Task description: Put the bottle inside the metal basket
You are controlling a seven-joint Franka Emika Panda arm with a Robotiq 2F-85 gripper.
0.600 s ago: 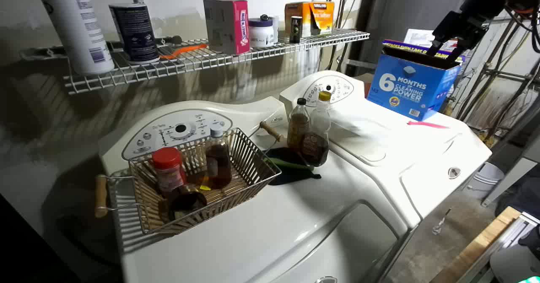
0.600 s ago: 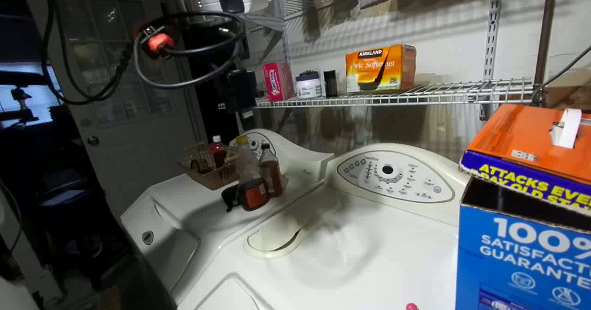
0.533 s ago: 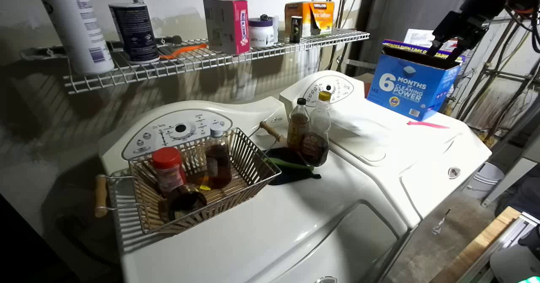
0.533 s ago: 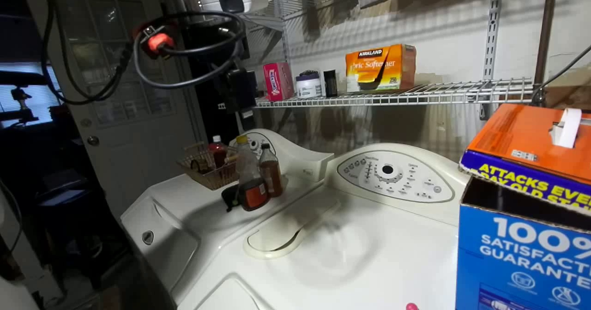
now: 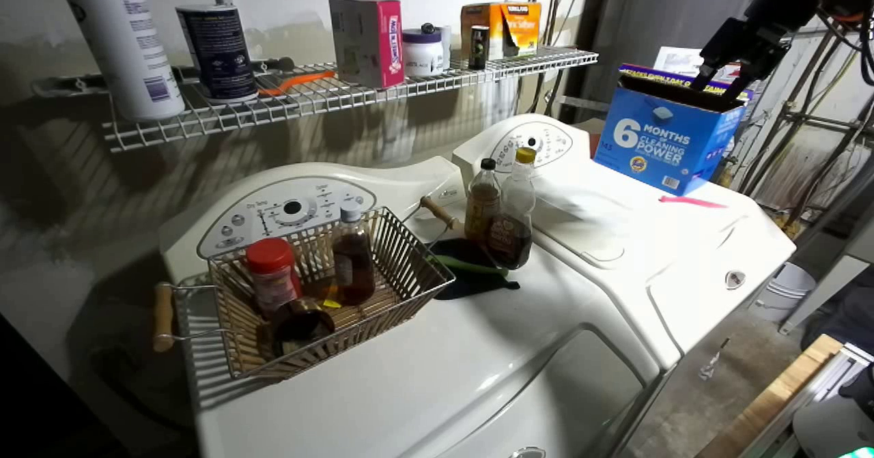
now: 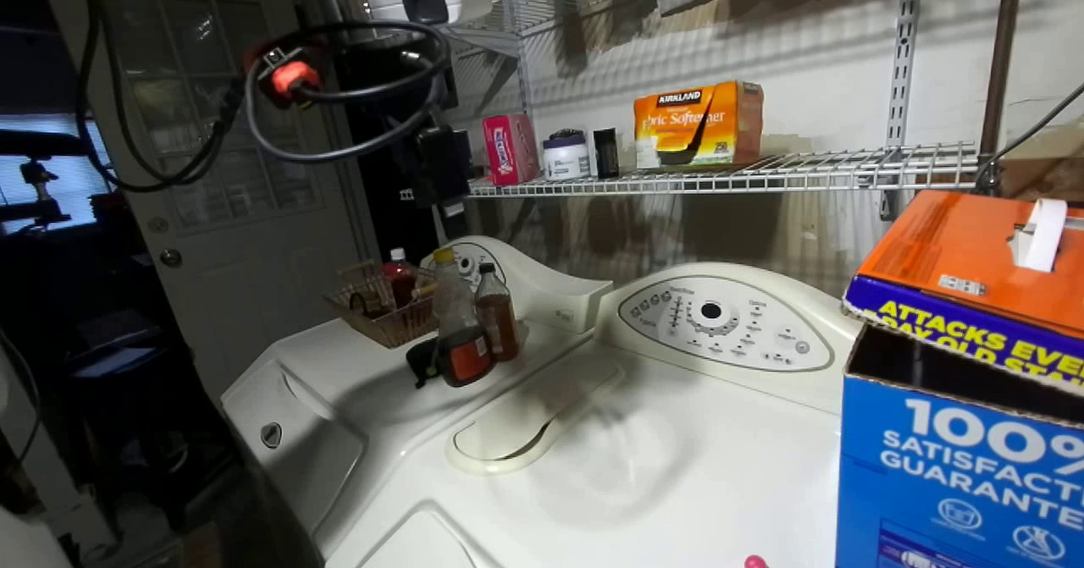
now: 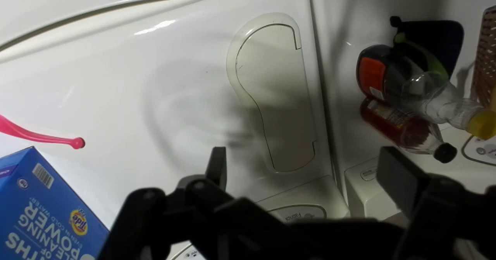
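Bottle (image 5: 515, 216), yellow-capped, likely the one meant: upright on the worktop (image 5: 471, 355), outside the basket (image 5: 416, 260), just beside a black-capped bottle (image 5: 482, 207); hand (image 7: 304, 161): fingers wide apart, holding nothing, well away from the bottle; step in hand, as judged: the approach; advised: descend so that neither finger knocks the black-capped bottle, close on the narrow neck, lift until the base clears the handle (image 5: 440, 213); lower beside the white-capped bottle (image 5: 354, 267), releasing once steady.

In an exterior view the yellow-capped clear bottle (image 5: 513, 229), brown below, stands near the right edge of the dryer surface (image 5: 369, 396); the metal basket (image 5: 372, 326) at its left.
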